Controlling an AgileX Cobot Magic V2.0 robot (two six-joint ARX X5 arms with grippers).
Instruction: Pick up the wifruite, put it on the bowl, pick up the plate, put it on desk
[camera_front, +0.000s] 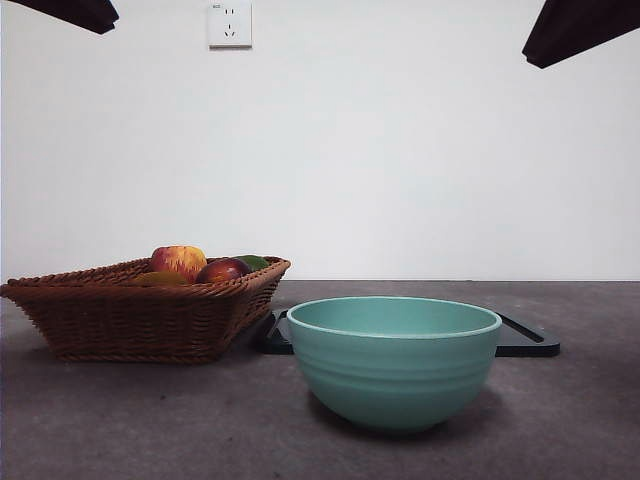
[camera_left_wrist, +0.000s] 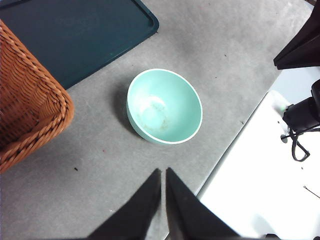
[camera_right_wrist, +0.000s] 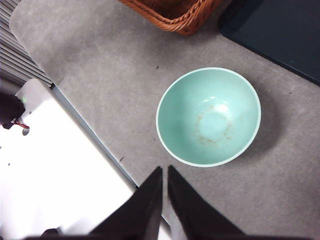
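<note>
Both arms are just hanging out up high right now. The left gripper (camera_left_wrist: 163, 172) is sitting with its two black jaws pressed together, only a hairline slit between them, and nothing in them. Same deal with the right gripper (camera_right_wrist: 165, 170): jaws closed, carrying nothing, touching nothing. In the front view they're only showing as dark tips at the two top corners (can't say from that view which is which).

The bowl (camera_front: 393, 360) is standing upright on the grey surface (camera_front: 150, 420), well below both grippers and clear of them. In each wrist view it's sitting out past the jaw tips with bare surface in between, so neither gripper is near the rim. It's teal-green with a paler rim, nothing in it, and there's a faint brownish ring on the inside bottom.

The fruit (camera_front: 179, 261) is lying in the wicker basket (camera_front: 140, 315), which is sitting on the surface beside the bowl, not touching it. I'm seeing a red-yellow one, a darker red one (camera_front: 222, 270) right next to it, plus something green (camera_front: 253, 262) and something yellowish peeking over the edge.

Behind the bowl a flat black tray (camera_front: 525, 340) is lying on the surface, one corner coming close to the basket.
</note>
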